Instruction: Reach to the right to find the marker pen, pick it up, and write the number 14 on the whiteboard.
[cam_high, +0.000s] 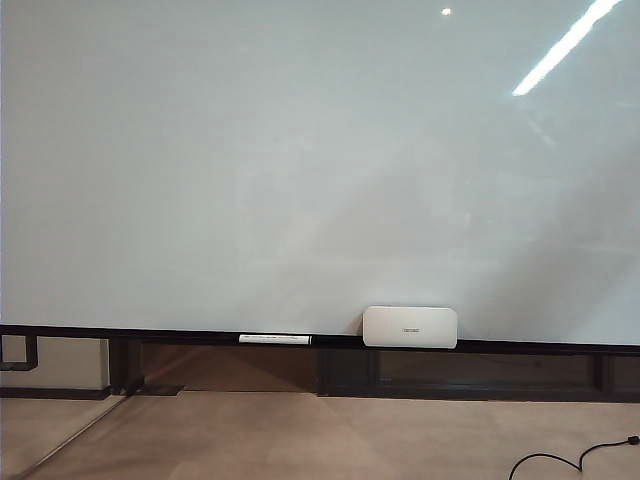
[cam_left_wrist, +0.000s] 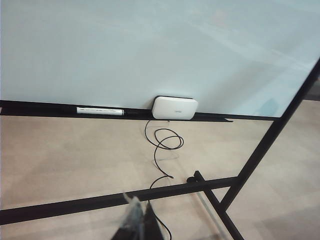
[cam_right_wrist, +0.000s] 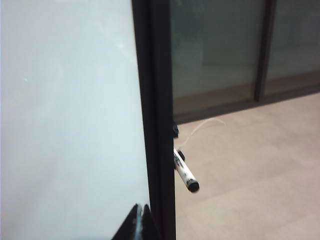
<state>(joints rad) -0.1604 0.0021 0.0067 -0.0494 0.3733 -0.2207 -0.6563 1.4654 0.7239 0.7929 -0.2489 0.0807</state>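
Observation:
The whiteboard (cam_high: 300, 180) fills the exterior view, glossy and bare; no number 14 shows on it. The marker pen (cam_right_wrist: 184, 173), white with a black cap, sticks out past the board's dark side frame (cam_right_wrist: 157, 125) in the right wrist view. My right gripper (cam_right_wrist: 141, 210) is shut and empty, in front of the board (cam_right_wrist: 65, 100) beside that frame, short of the pen. My left gripper (cam_left_wrist: 141, 220) hangs low above the floor with its fingers together, holding nothing, well back from the board (cam_left_wrist: 125, 50). Neither gripper appears in the exterior view.
On the dark ledge (cam_high: 150, 333) lie a white rounded box (cam_high: 410, 327) (cam_left_wrist: 174, 108) and a thin white pen-like stick (cam_high: 275, 339) (cam_left_wrist: 100, 110). A black cable (cam_left_wrist: 165, 145) loops over the floor. Black stand bars (cam_left_wrist: 100, 200) cross below the board.

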